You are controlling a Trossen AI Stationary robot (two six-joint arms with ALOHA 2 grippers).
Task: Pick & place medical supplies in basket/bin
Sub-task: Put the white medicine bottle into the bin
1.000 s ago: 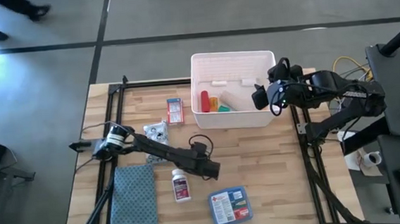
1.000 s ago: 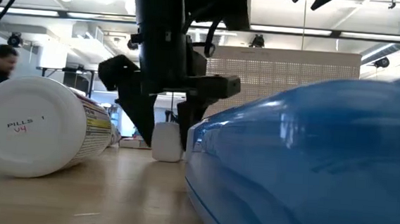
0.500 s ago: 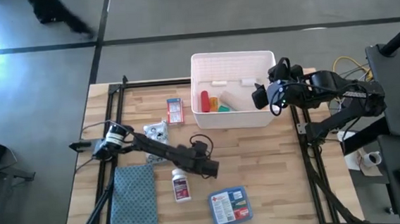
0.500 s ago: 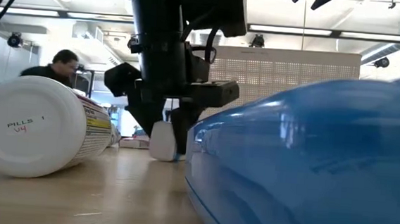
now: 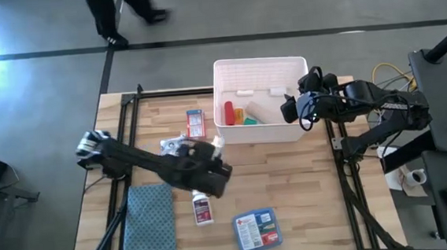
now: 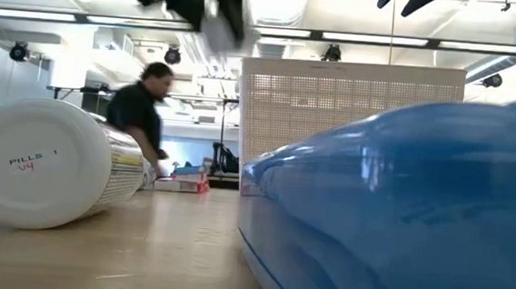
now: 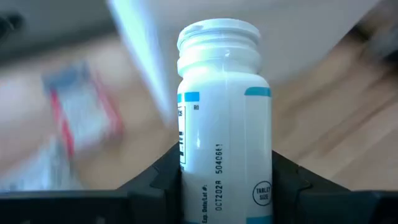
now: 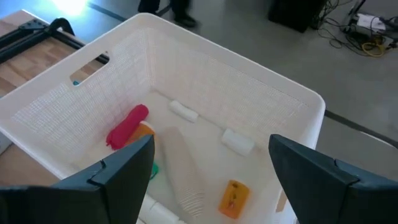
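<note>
My left gripper (image 5: pixel 212 151) is shut on a small white pill bottle (image 7: pixel 224 118) and hangs above the table, just short of the white bin's (image 5: pixel 263 132) near wall. In the low view it is a blur at the top (image 6: pixel 215 5). My right gripper (image 8: pixel 217 180) is open and hovers over the bin's right end (image 5: pixel 289 108). Inside the bin lie a red tube (image 8: pixel 127 124), an orange vial (image 8: pixel 233 196) and white items (image 8: pixel 239 141). On the table lie a bigger white pill bottle (image 5: pixel 202 207) on its side, a blue first-aid packet (image 5: pixel 256 227) and a red-white box (image 5: pixel 195 123). My left gripper pinches the small white bottle by the lower part of its body (image 7: pixel 186 186), one finger (image 7: pixel 163 183) on each side. The capped end (image 7: pixel 219 34) sticks out past the fingers, toward the bin. The bottle is lifted clear of the table.
A blue-grey folded cloth (image 5: pixel 150 225) lies at the near left. A silvery blister pack (image 5: pixel 174 146) shows partly under my left arm. Black frame rails (image 5: pixel 128 116) border the table. A person (image 6: pixel 146 118) walks in the room beyond.
My left gripper, shut on the small white bottle standing on the table, has risen and moved toward the far edge and the bin. The bottle is now lifted clear of the table. A person has walked across the background.
</note>
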